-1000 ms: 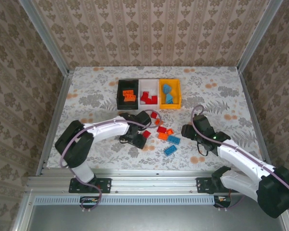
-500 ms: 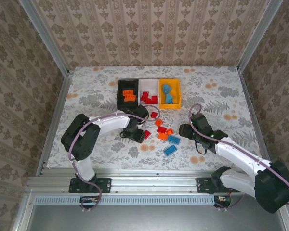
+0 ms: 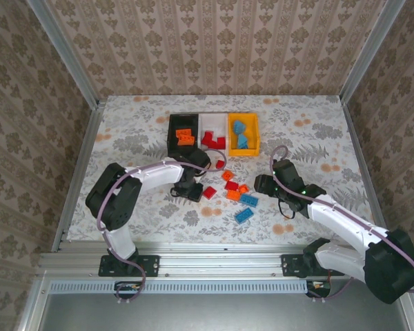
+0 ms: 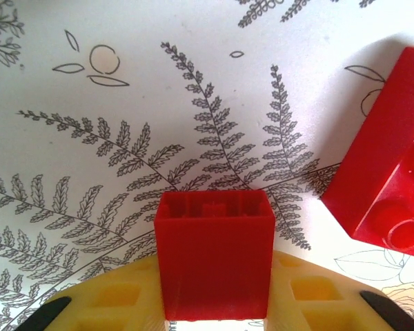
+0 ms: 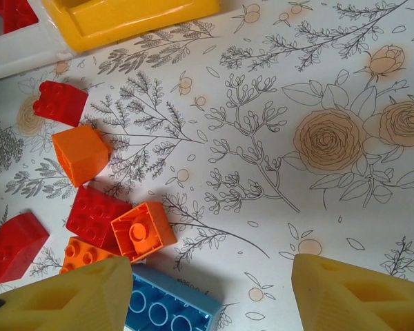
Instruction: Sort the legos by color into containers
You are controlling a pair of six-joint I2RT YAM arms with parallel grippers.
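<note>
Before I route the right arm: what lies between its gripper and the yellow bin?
Bare tablecloth between right gripper and yellow bin, clear in the top view.

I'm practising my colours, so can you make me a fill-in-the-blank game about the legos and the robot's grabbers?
1. The left gripper is shut on a ___ lego.
2. Bricks in the black bin are ___.
3. Pieces in the yellow bin are ___.
4. The right gripper is ___, with nothing between its fingers.

Missing words: red, orange, blue, open.
</note>
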